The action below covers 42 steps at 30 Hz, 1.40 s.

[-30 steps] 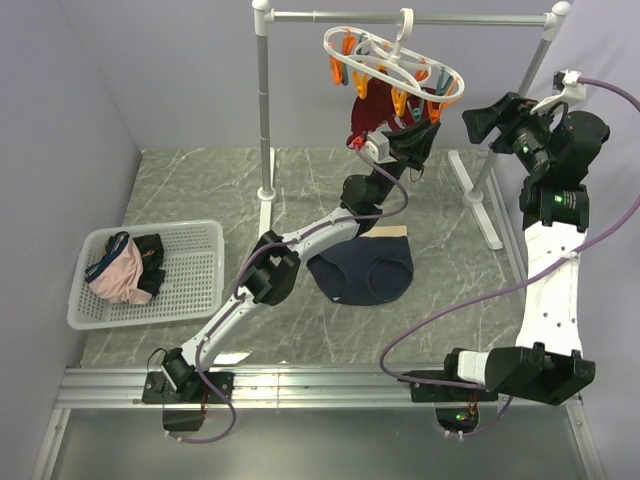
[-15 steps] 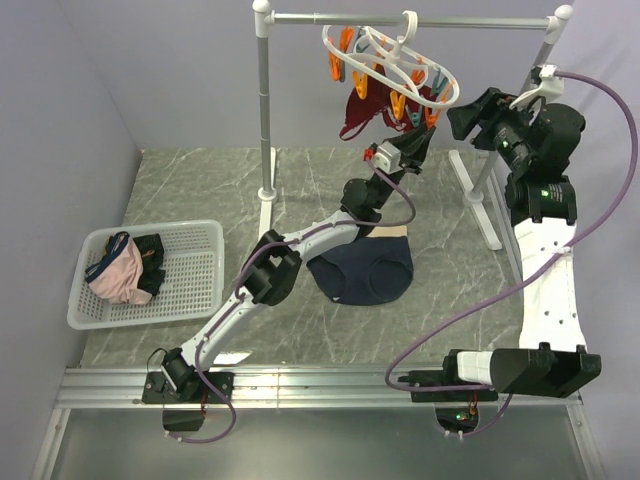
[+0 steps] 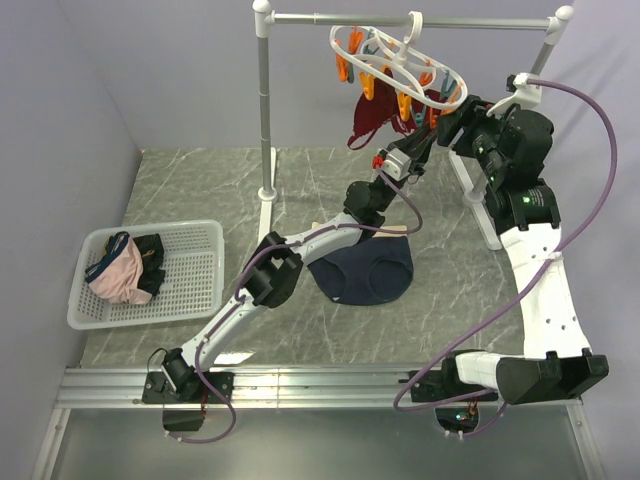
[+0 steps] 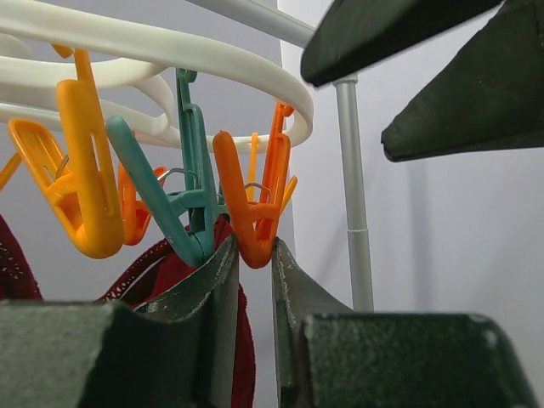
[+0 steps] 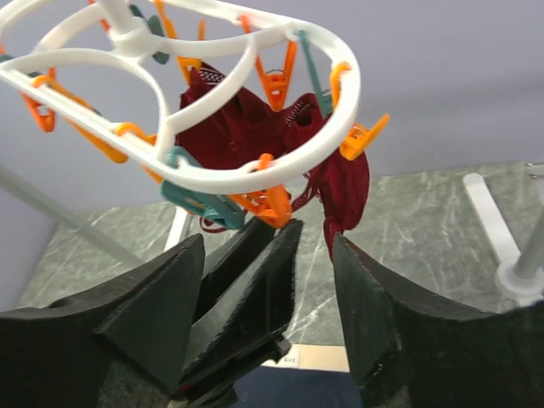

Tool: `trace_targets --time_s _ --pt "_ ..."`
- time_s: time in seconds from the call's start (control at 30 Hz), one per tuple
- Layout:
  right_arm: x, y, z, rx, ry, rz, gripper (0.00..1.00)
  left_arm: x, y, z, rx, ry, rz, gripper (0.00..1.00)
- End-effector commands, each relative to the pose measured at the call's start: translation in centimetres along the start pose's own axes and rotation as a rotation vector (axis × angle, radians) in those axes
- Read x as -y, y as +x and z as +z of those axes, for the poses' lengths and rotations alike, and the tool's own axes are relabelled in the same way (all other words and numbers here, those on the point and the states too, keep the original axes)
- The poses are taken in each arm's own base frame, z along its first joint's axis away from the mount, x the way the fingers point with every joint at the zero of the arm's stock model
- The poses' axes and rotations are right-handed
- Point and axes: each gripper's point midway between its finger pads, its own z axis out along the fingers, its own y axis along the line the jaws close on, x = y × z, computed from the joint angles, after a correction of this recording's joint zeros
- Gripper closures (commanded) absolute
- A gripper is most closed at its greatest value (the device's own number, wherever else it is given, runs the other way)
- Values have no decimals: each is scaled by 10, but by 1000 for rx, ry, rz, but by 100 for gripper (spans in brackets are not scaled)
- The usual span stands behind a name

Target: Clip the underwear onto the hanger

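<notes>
The white hanger (image 3: 400,62) hangs from the rail with orange and teal clips; it also shows in the right wrist view (image 5: 255,174). The navy underwear (image 3: 365,270) lies flat on the table below, held by nothing, and its edge shows in the right wrist view (image 5: 285,395). My left gripper (image 3: 430,130) is raised under the hanger. Its fingertips (image 4: 228,255) pinch the lower end of an orange clip (image 4: 251,208). My right gripper (image 3: 453,118) is open at the same spot, its fingers (image 5: 374,297) spread either side of the left gripper (image 5: 279,228).
A maroon garment (image 3: 368,122) is clipped to the hanger, just behind the left fingers (image 4: 174,272). The grey rail stand (image 3: 265,110) holds the hanger. A white basket (image 3: 200,240) at the left holds a pink garment (image 3: 118,278) and dark items.
My right gripper has swung left and closed in on the hanger's right end. My left gripper has stayed at the clips. The hanger has shifted slightly right.
</notes>
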Motion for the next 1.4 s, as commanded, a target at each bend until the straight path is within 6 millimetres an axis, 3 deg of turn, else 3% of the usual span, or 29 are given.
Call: trace_targets --time_s 0.0,0.4,0.6,0.8,0.97,1.07,1.13,1.2,1.27,1.37 --pt "7 -12 5 63 57 -13 33 9 -52 24 93 20 19 99" --pt "-3 -6 14 68 45 14 33 11 -52 23 89 23 33 99" --pt "-10 -28 7 117 24 -14 29 10 -52 22 94 21 48 99" --pt "12 -50 -2 152 81 46 20 6 -54 21 105 13 63 99" --pt "11 -63 8 180 51 34 23 5 -54 19 106 15 69 99" --pt "1 -81 17 225 0 27 25 4 -55 18 110 13 77 98" --pt "-8 -94 19 256 -35 27 26 3 -54 15 110 12 83 91" --pt "-13 -101 30 275 -62 29 27 3 -57 15 116 11 86 78" --pt "-14 -100 44 271 -74 32 27 1 -59 14 115 10 91 64" --pt "-27 -105 55 274 -127 39 27 -1 -61 11 114 9 102 51"
